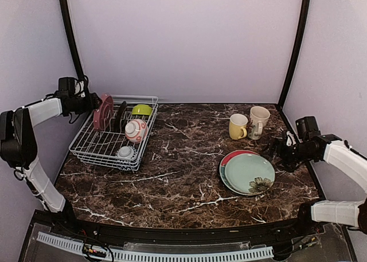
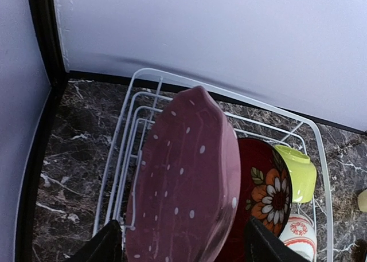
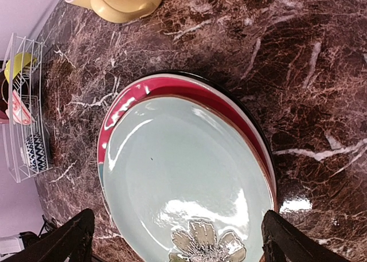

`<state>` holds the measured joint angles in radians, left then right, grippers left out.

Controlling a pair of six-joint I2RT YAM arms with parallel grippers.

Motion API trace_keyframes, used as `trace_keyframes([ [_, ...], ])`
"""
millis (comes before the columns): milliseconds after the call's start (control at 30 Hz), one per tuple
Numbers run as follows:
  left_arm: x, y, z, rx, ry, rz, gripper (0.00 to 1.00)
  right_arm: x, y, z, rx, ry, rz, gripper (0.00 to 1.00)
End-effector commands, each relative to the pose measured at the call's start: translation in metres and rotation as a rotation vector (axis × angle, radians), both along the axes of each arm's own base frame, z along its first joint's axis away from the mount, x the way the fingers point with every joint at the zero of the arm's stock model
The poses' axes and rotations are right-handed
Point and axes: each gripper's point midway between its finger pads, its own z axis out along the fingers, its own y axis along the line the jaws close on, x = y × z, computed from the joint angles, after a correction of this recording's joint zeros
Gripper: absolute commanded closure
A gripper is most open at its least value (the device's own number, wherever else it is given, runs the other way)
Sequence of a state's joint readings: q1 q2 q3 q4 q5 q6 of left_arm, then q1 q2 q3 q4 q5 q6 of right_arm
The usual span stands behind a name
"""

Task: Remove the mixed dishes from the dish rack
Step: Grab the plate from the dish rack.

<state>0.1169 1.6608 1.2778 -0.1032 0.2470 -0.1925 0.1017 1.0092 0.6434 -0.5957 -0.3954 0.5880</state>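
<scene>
Seen from above, a stack of plates lies at 4 o'clock on the table, with the right gripper spread wide and empty over it. Beyond, at 2 o'clock, a yellow mug and a cream mug stand, apparently unloaded. At 10 o'clock the dish rack holds 5 pieces: patterned bowl, red-and-white bowl, green bowl, flowered plate and spotted maroon plate, which the left gripper straddles, jaws wide; contact unclear.

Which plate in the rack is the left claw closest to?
The maroon plate with white dots, framed by the open left claw; the dark flowered plate stands behind it, farther off.
</scene>
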Motion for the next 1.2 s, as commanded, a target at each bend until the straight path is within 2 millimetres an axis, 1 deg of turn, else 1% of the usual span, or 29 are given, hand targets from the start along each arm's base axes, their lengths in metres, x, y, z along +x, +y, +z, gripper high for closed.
trace_keyframes([
  [0, 0.003, -0.020, 0.005, -0.064, -0.006, -0.118, 0.32, 0.012, 0.002, 0.018, 0.015, -0.080, 0.011, 0.01],
  [67, 0.005, -0.024, 0.001, -0.077, 0.003, -0.141, 0.35, 0.013, 0.004, 0.019, 0.024, -0.083, 0.015, 0.01],
  [100, 0.006, -0.025, -0.004, -0.084, 0.018, -0.150, 0.36, 0.013, 0.004, 0.019, 0.028, -0.083, 0.017, 0.01],
  [133, 0.008, -0.025, -0.003, -0.082, 0.016, -0.157, 0.40, 0.014, 0.005, 0.018, 0.031, -0.083, 0.018, 0.01],
  [167, 0.008, -0.026, -0.010, -0.086, 0.038, -0.162, 0.43, 0.013, 0.005, 0.018, 0.033, -0.083, 0.020, 0.01],
  [200, 0.010, -0.026, -0.009, -0.079, 0.037, -0.168, 0.45, 0.013, 0.005, 0.018, 0.035, -0.081, 0.020, 0.01],
  [233, 0.010, -0.025, -0.017, -0.078, 0.061, -0.166, 0.48, 0.013, 0.006, 0.018, 0.037, -0.081, 0.021, 0.01],
  [267, 0.012, -0.025, -0.016, -0.069, 0.061, -0.170, 0.49, 0.014, 0.006, 0.019, 0.038, -0.086, 0.023, 0.01],
  [400, 0.014, -0.024, -0.031, -0.057, 0.109, -0.178, 0.56, 0.013, 0.006, 0.022, 0.038, -0.097, 0.022, 0.01],
  [467, 0.014, -0.024, -0.033, -0.058, 0.119, -0.184, 0.60, 0.014, 0.005, 0.022, 0.032, -0.104, 0.021, 0.01],
  [733, 0.015, -0.025, -0.030, -0.046, 0.119, -0.201, 0.76, 0.026, 0.008, 0.026, 0.038, -0.099, 0.037, 0.01],
  [800, 0.015, -0.026, -0.027, -0.043, 0.115, -0.206, 0.80, 0.026, 0.008, 0.025, 0.037, -0.097, 0.037, 0.01],
  [967, 0.013, -0.026, -0.020, -0.037, 0.106, -0.213, 0.87, 0.029, 0.009, 0.025, 0.036, -0.093, 0.042, 0.01],
  [1167, 0.010, -0.030, -0.007, -0.046, 0.082, -0.226, 0.93, 0.034, 0.010, 0.035, 0.036, -0.117, 0.047, 0.01],
])
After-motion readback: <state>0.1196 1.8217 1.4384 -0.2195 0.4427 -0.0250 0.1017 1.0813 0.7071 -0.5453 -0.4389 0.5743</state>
